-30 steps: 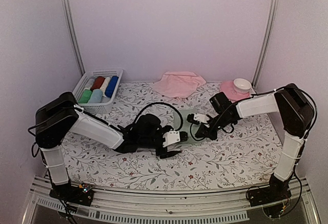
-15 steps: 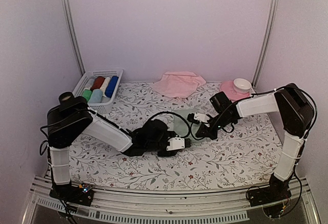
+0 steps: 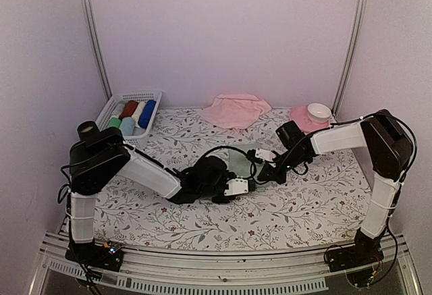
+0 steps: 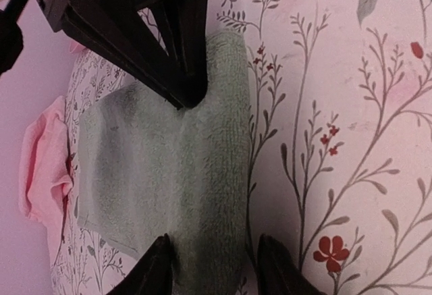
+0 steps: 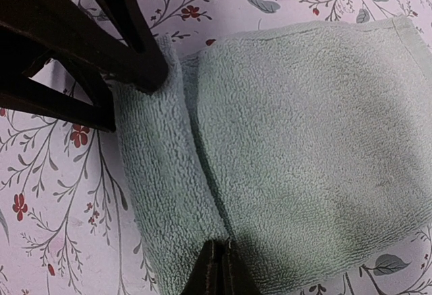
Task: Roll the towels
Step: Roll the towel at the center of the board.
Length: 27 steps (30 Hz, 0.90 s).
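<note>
The pale mint green towel (image 3: 241,154) lies flat mid-table with its near edge rolled over into a short roll (image 4: 223,140). My left gripper (image 4: 214,241) is open, with its fingertips on either side of one end of that roll. It also shows in the top view (image 3: 248,185). My right gripper (image 5: 221,244) is shut. Its tips press on the crease between the roll (image 5: 162,173) and the flat part, at the other end. It also shows in the top view (image 3: 260,175). The pale pink towel (image 3: 235,111) lies crumpled at the back.
A white basket (image 3: 135,94) holding several rolled cloths stands at the back left. A pink saucer with a white cup (image 3: 310,116) sits at the back right. The two grippers are close together over the towel.
My left arm has reached forward and to the right, bringing its open gripper to the towel's rolled edge. My right gripper has stayed at the towel.
</note>
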Available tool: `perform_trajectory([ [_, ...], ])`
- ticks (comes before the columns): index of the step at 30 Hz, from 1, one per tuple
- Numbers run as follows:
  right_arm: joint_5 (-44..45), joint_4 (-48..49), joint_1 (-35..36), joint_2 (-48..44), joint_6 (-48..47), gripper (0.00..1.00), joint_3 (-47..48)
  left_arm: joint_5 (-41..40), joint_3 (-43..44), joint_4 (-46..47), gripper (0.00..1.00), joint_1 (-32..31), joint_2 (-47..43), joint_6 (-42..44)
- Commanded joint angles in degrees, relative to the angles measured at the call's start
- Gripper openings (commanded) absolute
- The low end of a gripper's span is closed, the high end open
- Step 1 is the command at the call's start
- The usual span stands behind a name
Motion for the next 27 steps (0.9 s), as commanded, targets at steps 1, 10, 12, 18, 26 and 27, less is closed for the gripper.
perform_trajectory([
  [1,0.8,-1.4,-0.5,1.6,-0.1,0.03,1.0,-2.0,0.4,-7.4,0.42,0.1,3.7,0.3],
  [10,0.3,-1.7,-0.5,1.3,-0.2,0.03,1.3,-1.3,1.8,-11.3,0.15,0.1,4.3,-0.6],
  [12,0.3,-1.8,-0.7,0.5,-0.3,0.03,1.3,-0.9,2.3,-12.7,0.12,0.0,4.4,-0.8],
  [18,-1.5,-1.6,-2.8,-4.9,-1.5,0.16,0.7,3.3,3.6,-17.2,0.0,0.8,3.5,-3.2],
  [26,-7.1,2.4,-5.1,-18.4,-11.0,0.41,-8.4,15.6,7.7,-26.2,0.0,3.7,2.6,-9.4],
  [27,-7.3,2.6,-4.9,-20.0,-12.4,0.44,-9.7,17.0,7.9,-26.7,0.0,4.3,2.4,-10.4],
])
